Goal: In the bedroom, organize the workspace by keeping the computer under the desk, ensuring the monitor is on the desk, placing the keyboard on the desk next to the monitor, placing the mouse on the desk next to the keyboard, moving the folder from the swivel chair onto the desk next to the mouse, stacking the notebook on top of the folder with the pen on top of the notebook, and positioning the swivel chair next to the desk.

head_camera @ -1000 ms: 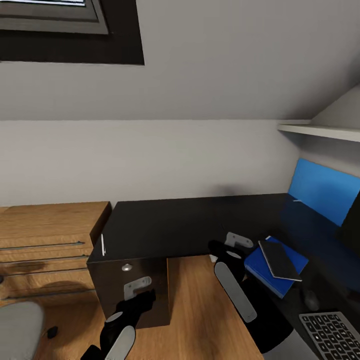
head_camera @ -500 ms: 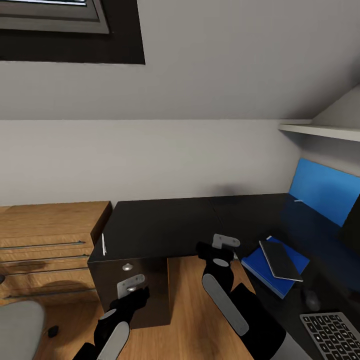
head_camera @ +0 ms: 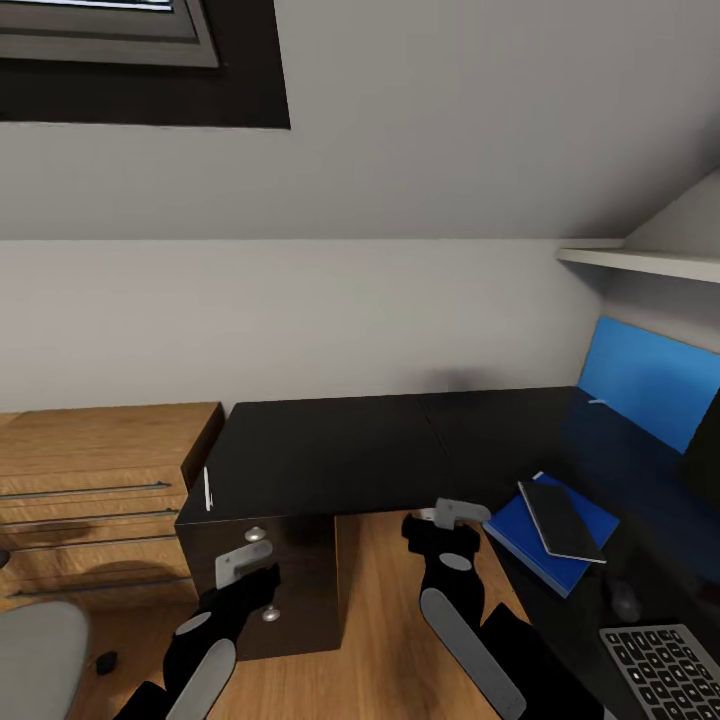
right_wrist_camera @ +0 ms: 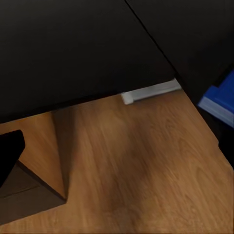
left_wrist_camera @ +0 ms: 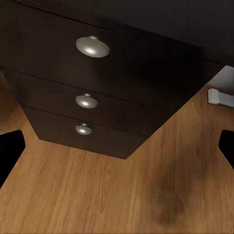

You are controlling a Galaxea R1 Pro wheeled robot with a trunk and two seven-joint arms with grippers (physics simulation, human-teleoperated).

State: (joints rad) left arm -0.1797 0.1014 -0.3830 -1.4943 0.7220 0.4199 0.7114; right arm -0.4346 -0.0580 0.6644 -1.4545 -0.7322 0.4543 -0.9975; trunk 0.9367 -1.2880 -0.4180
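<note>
The desk has a glossy black top. On its right part lies the blue folder, with the thin grey notebook askew on top. The pale pen rests near the desk's left edge. The keyboard and a dark mouse sit at the near right, and the monitor is cut off at the right edge. My right gripper hangs open over the floor, left of the folder. My left gripper is open in front of the drawer unit. The swivel chair shows at lower left.
A low light-wood cabinet stands left of the desk. A blue back panel and a white shelf are at the right. The desk's white leg meets the wood floor between my arms.
My right gripper has drawn back from beside the folder, leftward and lower. My left gripper has slid left and slightly up in front of the drawers. Both are still open.
</note>
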